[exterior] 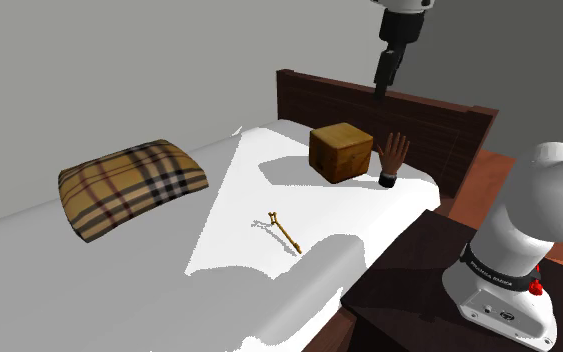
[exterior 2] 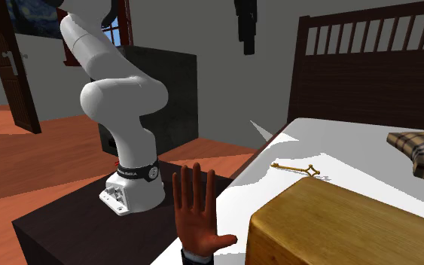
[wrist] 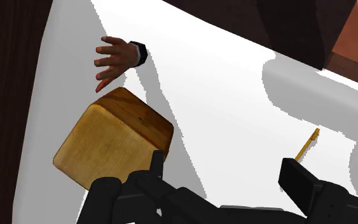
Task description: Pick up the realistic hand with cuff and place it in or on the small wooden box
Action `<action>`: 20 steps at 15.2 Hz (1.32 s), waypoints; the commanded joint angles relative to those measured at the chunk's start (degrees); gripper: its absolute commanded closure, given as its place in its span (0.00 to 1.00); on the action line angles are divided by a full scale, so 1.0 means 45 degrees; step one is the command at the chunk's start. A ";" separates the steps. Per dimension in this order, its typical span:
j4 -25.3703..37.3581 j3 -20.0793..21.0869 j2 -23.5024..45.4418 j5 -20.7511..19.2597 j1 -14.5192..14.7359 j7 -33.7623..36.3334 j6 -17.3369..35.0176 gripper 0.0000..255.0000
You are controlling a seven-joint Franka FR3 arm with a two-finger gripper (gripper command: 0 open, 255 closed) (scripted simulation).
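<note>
The gripper (wrist: 225, 167) hangs empty, fingers apart, high over the bed (wrist: 222, 95) — below it the wooden box (wrist: 110, 143), with the cuffed hand (wrist: 114, 60) just beside the box.

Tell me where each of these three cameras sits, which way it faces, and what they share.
Shoulder view: beside the stand, looking down over the bed; arm base lower right, gripper up top.
Second exterior view: low by the hand and wooden box, facing the arm.
Wrist view: above the bed, looking down past the open fingers.
Shared: all show hand, wooden box and gold key.
</note>
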 commanded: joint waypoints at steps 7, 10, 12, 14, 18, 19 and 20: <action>-0.0028 -0.1258 0.1904 0.0151 -0.0977 0.0394 0.0973 0.00; 0.0004 -0.1888 0.2898 0.0299 -0.1419 0.0542 0.1434 0.00; 0.0040 -0.2308 0.3575 0.0429 -0.1697 0.0620 0.1730 0.00; 0.0086 -0.2727 0.4263 0.0589 -0.1961 0.0678 0.2016 0.00; 0.0206 -0.3558 0.5672 0.1004 -0.2457 0.0728 0.2557 0.00; 0.0242 -0.3762 0.6031 0.1130 -0.2576 0.0726 0.2685 0.00; 0.0279 -0.3964 0.6393 0.1265 -0.2693 0.0717 0.2809 0.00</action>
